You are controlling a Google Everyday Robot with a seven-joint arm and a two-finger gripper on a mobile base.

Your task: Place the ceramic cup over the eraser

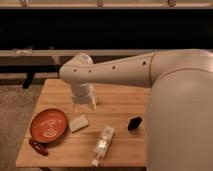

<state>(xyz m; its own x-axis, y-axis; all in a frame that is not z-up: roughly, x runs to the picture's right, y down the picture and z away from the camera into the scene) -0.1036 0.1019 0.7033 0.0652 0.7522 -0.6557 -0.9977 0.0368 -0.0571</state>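
Observation:
The eraser [134, 123], a small black block, lies on the wooden table [120, 100] near its right side. My gripper [86, 104] hangs down from the white arm over the middle left of the table, well left of the eraser and high above the table top. I cannot make out the ceramic cup; it may be hidden at the gripper, where I cannot tell it from the white wrist.
An orange bowl [48, 125] sits at the table's left. A pale beige block [78, 123] lies next to it. A dark red elongated object [38, 146] lies at the front left corner. A clear plastic bottle [103, 142] lies on its side near the front edge.

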